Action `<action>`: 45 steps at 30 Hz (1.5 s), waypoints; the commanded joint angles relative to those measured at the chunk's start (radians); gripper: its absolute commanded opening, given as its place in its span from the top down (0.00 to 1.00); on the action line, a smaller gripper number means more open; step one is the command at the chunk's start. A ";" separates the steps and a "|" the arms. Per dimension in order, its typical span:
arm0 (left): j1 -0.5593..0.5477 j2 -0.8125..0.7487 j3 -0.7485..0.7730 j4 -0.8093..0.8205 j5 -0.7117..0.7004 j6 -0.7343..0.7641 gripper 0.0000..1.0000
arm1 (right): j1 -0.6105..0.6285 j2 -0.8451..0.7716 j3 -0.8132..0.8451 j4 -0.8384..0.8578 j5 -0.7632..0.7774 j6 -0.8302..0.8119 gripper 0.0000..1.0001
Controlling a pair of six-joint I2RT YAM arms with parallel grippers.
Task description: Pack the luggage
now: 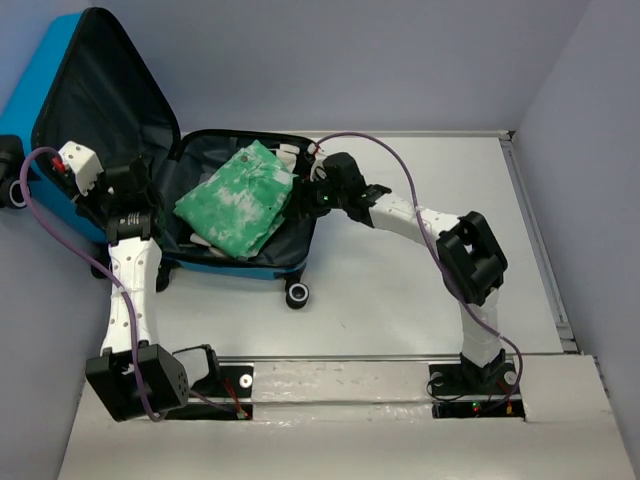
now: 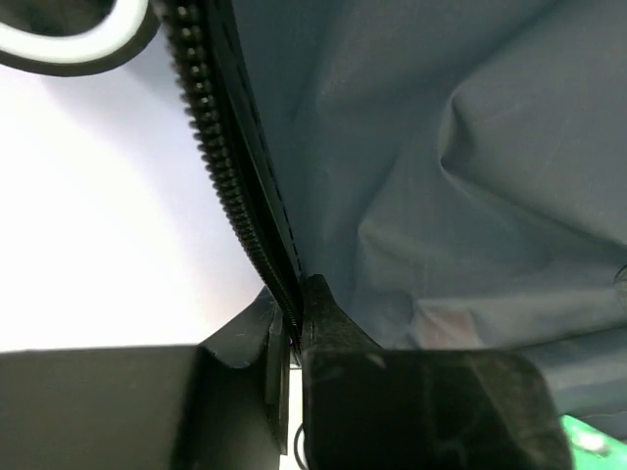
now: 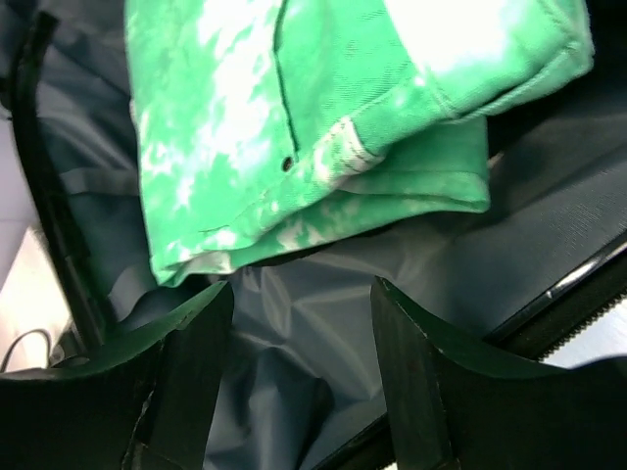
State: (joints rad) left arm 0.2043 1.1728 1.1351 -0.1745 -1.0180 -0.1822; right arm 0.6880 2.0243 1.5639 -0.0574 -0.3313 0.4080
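Wrist view alone shows left hand (image 2: 294, 311) pinching luggage (image 2: 441, 176) zipper rim.

The blue suitcase (image 1: 100, 90) lies open at the far left of the table (image 1: 400, 290), lid raised, black lining showing.

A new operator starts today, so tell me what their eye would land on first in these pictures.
The bright-blue luggage lies open at the table's far left, lid propped up, with a folded green-and-white garment lying in its base. The left fingers are pinched shut on the lid's zipper edge, while the right fingers stand apart just beside the garment.
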 commanded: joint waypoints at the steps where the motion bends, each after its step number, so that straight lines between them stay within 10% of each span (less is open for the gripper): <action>1: -0.046 -0.054 -0.041 0.085 -0.020 0.045 0.94 | 0.015 0.039 -0.034 -0.116 0.170 0.000 0.36; 13: -0.155 -0.124 -0.104 0.115 -0.022 0.038 0.94 | 0.015 -0.288 -0.157 -0.111 0.376 -0.041 0.18; 20: -0.345 -0.154 -0.146 0.122 -0.110 0.024 0.94 | 0.015 -0.127 -0.131 -0.176 0.417 -0.015 0.19; 23: -0.436 -0.167 -0.152 0.121 -0.129 0.016 0.94 | 0.015 -0.043 -0.107 -0.173 0.362 0.002 0.29; 28: -0.789 -0.212 -0.173 0.127 -0.270 0.018 0.94 | 0.015 0.007 -0.068 -0.154 0.316 0.020 0.93; 40: -1.506 -0.004 0.053 -0.180 -0.213 -0.433 0.94 | -0.198 -0.226 -0.333 -0.076 0.223 -0.037 0.93; 41: -1.534 0.014 0.081 -0.183 -0.208 -0.436 0.92 | -0.223 -0.248 -0.388 -0.071 0.215 -0.037 0.93; 43: -1.618 0.040 0.153 -0.172 -0.215 -0.422 0.49 | -0.292 -0.321 -0.439 -0.062 0.187 -0.031 0.75; 45: -1.660 0.024 0.193 -0.102 -0.196 -0.383 0.21 | -0.336 -0.401 -0.499 -0.065 0.164 -0.017 0.32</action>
State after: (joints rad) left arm -1.3502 1.2552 1.1572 -0.5594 -1.3422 -0.3836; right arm 0.4377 1.7378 1.1584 -0.1337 -0.0605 0.4454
